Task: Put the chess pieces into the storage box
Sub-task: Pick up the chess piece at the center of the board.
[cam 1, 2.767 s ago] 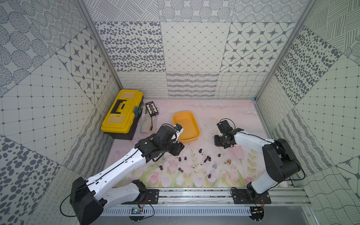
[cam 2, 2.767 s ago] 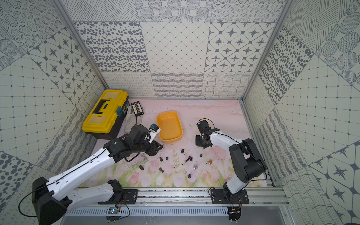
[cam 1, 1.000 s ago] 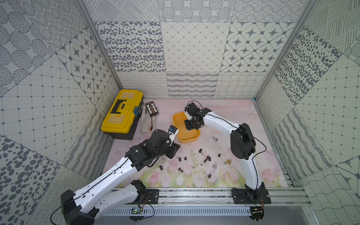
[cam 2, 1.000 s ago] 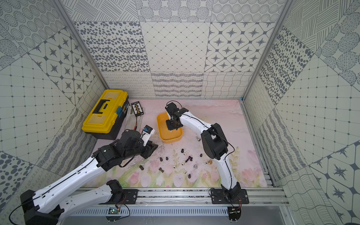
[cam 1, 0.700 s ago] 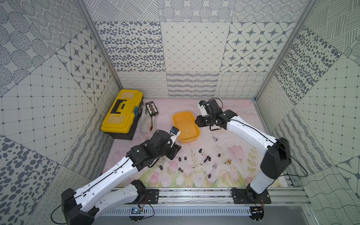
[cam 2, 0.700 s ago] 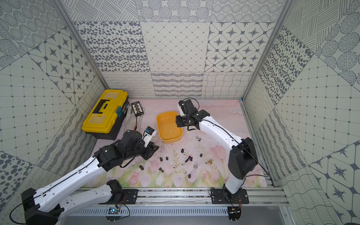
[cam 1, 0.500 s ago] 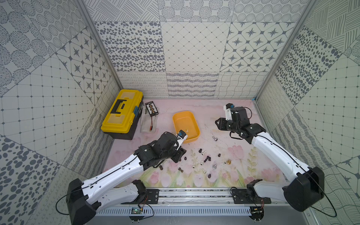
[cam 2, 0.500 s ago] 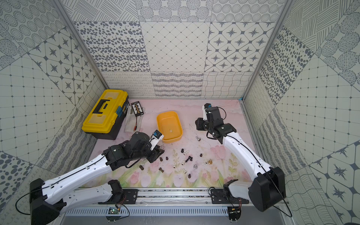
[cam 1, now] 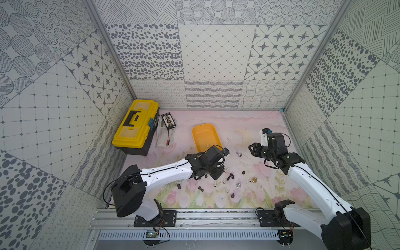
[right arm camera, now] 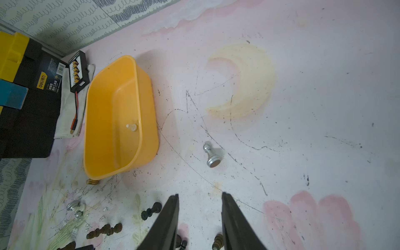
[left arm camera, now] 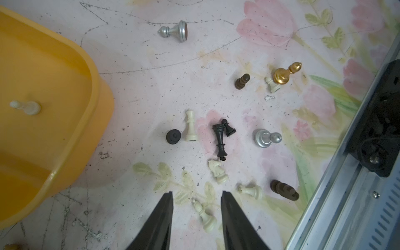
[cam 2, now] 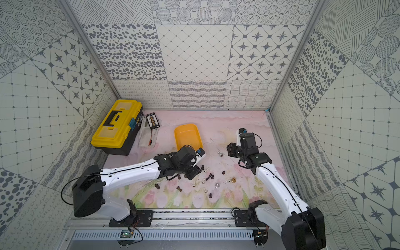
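Here's the pink, flower-painted table (cam 1: 249, 121), scuffed with dark scratches, and the yellow toolbox (cam 1: 135, 126) sits in its far left corner, a white cloth (cam 1: 164, 138) and a black connector board (cam 1: 168, 121) just beside it. The storage box (cam 1: 204, 135) stands near the middle. The chess pieces (cam 1: 230, 177) lie scattered towards the near edge, dark, cream, silver, one gold piece (cam 1: 254, 179), and a silver pawn (cam 1: 238, 154) lies tipped over apart from them.

Only one brand can be read: "deli", in dark letters on a yellow patch of a black sticker (right arm camera: 49, 76) (its finer print is illegible) on the toolbox (cam 1: 135, 126), left of centre in both top views.
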Available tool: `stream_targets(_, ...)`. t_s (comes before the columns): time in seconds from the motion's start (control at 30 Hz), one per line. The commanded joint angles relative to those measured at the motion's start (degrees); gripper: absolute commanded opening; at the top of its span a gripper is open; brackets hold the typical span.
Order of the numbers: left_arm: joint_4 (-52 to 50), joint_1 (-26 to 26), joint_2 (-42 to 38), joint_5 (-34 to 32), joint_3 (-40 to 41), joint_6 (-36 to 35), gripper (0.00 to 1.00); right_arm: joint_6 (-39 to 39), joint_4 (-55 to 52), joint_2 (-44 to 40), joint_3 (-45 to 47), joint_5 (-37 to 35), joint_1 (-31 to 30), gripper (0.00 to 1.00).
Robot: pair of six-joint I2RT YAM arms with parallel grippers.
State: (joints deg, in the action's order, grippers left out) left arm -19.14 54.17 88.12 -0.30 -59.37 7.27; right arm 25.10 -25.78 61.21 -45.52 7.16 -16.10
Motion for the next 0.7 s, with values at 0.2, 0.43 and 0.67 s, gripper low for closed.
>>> stream_targets(0.2, 1.1, 0.5, 10.2, -0.6, -7.2, 2.2, 0.44, 0.9, 4.6, -1.6, 2.0, 1.8, 0.1, 0.39)
stream_targets(0.43, -3.3, 0.4, 16.1, -6.0, -11.8, 3.0, 0.36, 0.6, 4.5, -3.7, 3.4, 1.9, 0.1, 0.39)
stream_targets(0.67, -4.9, 0.4, 19.3, -8.2, -14.0, 3.0, 0.34, 0.5, 4.3, -4.6, 4.5, 1.9, 0.1, 0.39)
